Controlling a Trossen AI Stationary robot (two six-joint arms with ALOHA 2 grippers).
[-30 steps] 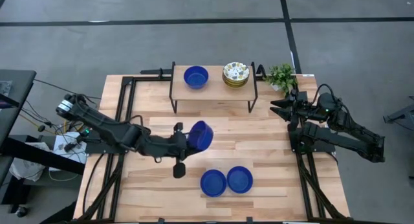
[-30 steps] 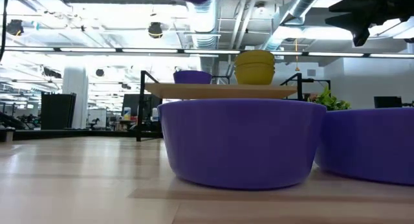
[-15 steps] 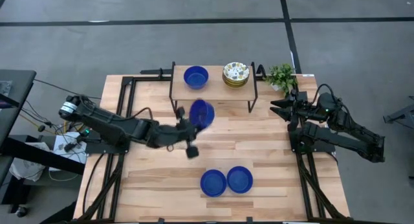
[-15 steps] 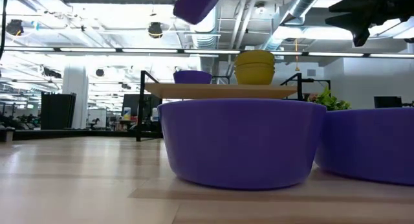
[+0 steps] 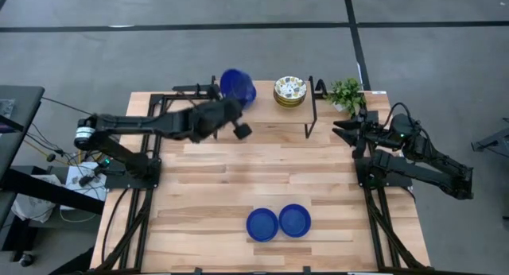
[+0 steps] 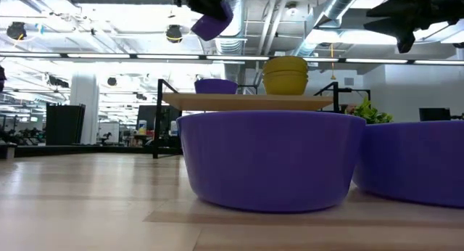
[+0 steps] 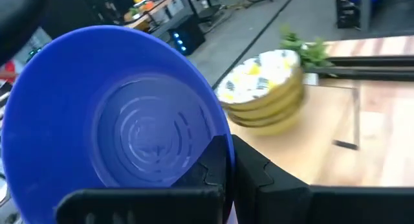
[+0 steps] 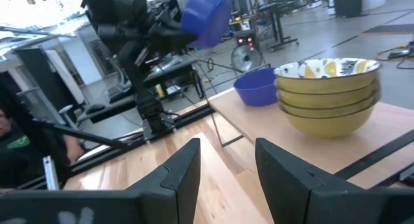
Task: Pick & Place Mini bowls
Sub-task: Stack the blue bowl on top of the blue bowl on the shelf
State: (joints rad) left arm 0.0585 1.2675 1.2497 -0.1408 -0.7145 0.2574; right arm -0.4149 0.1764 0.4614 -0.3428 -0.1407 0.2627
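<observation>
My left gripper [image 5: 232, 106] is shut on a cobalt blue mini bowl [image 5: 237, 86], held tilted in the air above the left end of the raised shelf [image 5: 266, 110]. The low view shows this bowl [image 6: 211, 23] high above another blue bowl [image 6: 215, 85] that rests on the shelf. A stack of floral yellowish bowls [image 5: 290, 91] sits on the shelf's right part. Two more blue bowls [image 5: 262, 224] [image 5: 294, 220] rest side by side near the table's near edge. My right gripper [image 8: 226, 166] is open and waits at the table's right side. My left gripper holds the blue bowl by its rim [image 7: 213, 130]. One finger [image 7: 218, 164] lies against the inside of the wall; the other is in view outside the bowl. The bowl is lifted clear and tipped on its side, its opening turned toward the wrist camera.
The shelf is a wooden board on thin black legs [image 5: 213, 116] at the table's far edge. A small green plant [image 5: 346, 92] stands at the far right corner by my right arm [image 5: 413, 152]. Bare wood lies between the shelf and the two near bowls.
My left gripper has carried the blue bowl from above the table's middle toward the far edge, swinging a little leftward, to a place over the shelf's left end. The bowl has stayed tipped in the hold and now covers the shelf's blue bowl from above.
</observation>
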